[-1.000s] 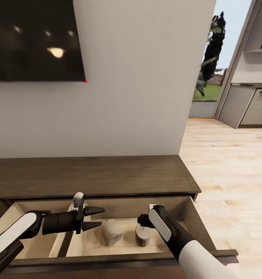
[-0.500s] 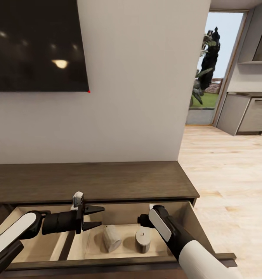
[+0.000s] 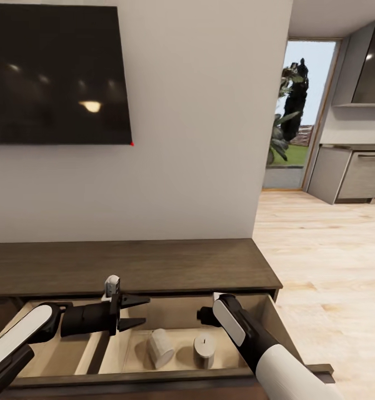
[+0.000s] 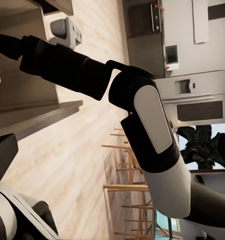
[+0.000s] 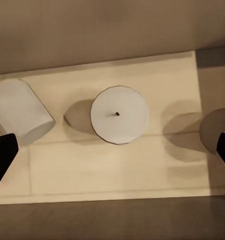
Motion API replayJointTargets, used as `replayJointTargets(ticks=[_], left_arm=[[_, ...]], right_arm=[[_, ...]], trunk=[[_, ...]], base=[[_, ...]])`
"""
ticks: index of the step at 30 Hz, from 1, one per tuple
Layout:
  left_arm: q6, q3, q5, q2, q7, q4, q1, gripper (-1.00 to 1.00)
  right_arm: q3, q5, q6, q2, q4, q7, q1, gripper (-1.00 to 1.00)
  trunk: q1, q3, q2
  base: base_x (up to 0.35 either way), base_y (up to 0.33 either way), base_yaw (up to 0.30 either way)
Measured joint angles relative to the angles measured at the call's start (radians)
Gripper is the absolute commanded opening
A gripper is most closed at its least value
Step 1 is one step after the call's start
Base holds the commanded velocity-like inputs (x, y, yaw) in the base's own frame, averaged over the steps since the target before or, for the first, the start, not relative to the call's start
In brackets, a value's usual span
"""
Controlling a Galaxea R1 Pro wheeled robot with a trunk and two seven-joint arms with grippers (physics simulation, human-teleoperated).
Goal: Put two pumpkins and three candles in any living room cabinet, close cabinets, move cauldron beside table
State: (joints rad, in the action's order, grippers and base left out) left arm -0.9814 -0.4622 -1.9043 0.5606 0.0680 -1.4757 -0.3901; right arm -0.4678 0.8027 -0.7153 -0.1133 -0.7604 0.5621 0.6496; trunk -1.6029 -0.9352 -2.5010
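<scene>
While right jaws gape, upright candle sits between them.

The right arm hides its own gripper; a third candle is cut off.

2 candles in open cabinet drawer: one tipped, one upright, apart.

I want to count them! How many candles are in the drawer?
2, maybe 3. One candle lies tipped over beside the other candle, which stands upright under the right arm. The right wrist view shows a pale rounded edge that may be a third.
</scene>
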Motion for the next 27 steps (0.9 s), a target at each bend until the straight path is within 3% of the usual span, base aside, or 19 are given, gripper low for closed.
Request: replayJointTargets(ticks=[6, 27], left_arm=[[0.000, 0.000, 0.000, 0.000, 0.000, 0.000, 0.000, 1.00], [0.000, -0.009, 0.002, -0.001, -0.001, 0.000, 0.000, 1.00]], right_arm=[[0.000, 0.000, -0.002, 0.001, -0.009, 0.001, 0.001, 1.00], [0.000, 0.000, 0.001, 0.002, -0.020, -0.003, 0.000, 1.00]], trunk=[[0.002, 0.023, 0.001], [0.083, 0.089, 0.148]], base=[[-0.169, 0.023, 0.000], [-0.022, 0.004, 0.000]])
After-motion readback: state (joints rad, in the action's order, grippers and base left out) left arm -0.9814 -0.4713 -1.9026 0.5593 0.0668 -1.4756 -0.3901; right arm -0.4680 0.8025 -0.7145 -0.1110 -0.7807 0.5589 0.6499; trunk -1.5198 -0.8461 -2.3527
